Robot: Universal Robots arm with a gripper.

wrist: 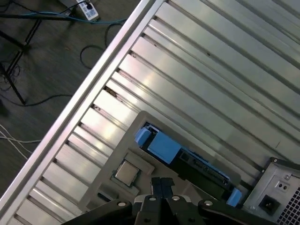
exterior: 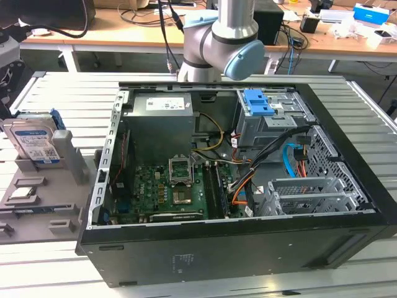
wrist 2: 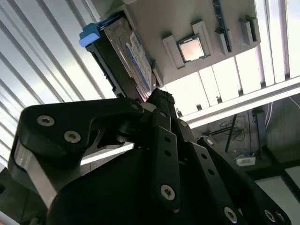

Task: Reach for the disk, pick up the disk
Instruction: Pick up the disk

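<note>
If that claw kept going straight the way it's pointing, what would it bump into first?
Most likely the disk, standing on edge in its grey holder just ahead of the gripper in the first wrist view, though depth is unclear.

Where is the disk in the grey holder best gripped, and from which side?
The disk stands on edge, lower part seated in the grey holder, so probably grip across its two flat faces at the free upper edge, claw coming from above.

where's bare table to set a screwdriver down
Bare slats of the table lie behind the grey holder and beyond the case on the exterior view's right. Crowded: the holder with the disk, the case's inside.
</note>
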